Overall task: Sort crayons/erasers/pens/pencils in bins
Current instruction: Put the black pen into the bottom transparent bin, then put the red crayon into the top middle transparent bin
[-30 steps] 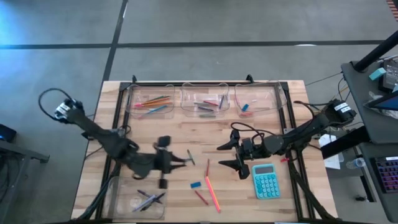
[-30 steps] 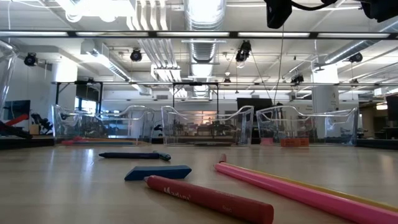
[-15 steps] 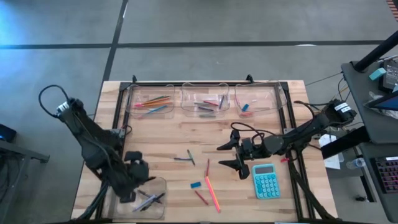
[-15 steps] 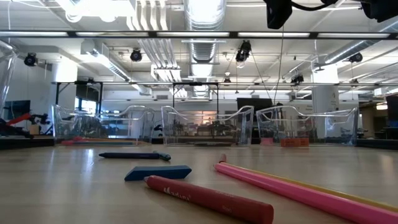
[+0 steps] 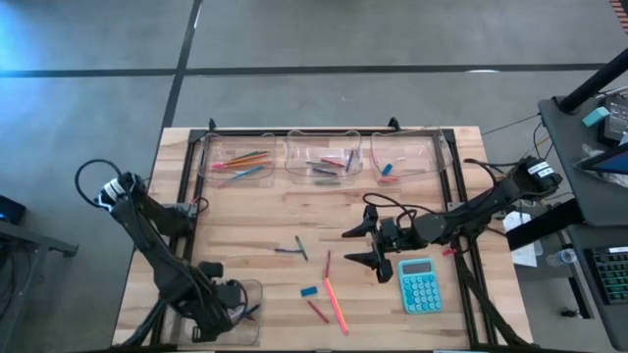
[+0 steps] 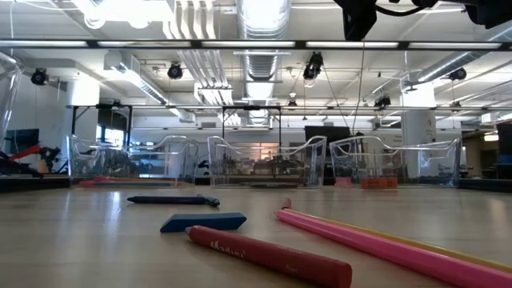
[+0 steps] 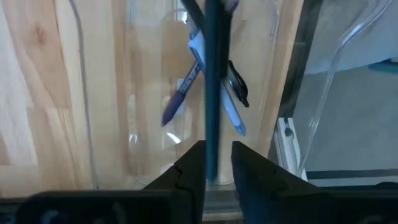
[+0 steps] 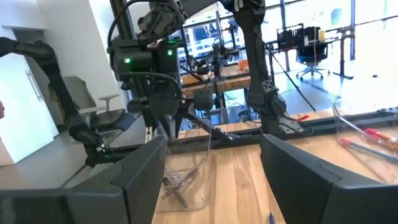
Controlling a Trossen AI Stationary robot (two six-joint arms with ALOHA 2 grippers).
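The table (image 5: 245, 226) was light wood in a black frame. Three bins (image 5: 325, 157) sat in a row along its far edge. The left one held pencils (image 5: 240, 163), the middle one mixed sticks, the right one erasers (image 5: 387, 170). A fourth bin (image 5: 228, 309) sat at the near left corner with pens (image 7: 186, 87) crossed on its floor.

The left gripper (image 5: 228, 299) hung over that near bin, its arm covering most of it from above. In the wrist view a dark pen (image 7: 212, 81) stood upright between the fingers (image 7: 189, 171), which were only slightly apart. Whether they actually gripped it, I couldn't tell.

The right gripper (image 5: 368, 245) waited mid-table with fingers wide apart and nothing in them, just beside a teal calculator (image 5: 419, 284).

Loose on the wood between the arms were a long pink pencil (image 5: 336, 306), a red crayon (image 6: 268, 256), a blue eraser (image 5: 309, 291) and two short crossed sticks (image 5: 292, 249).
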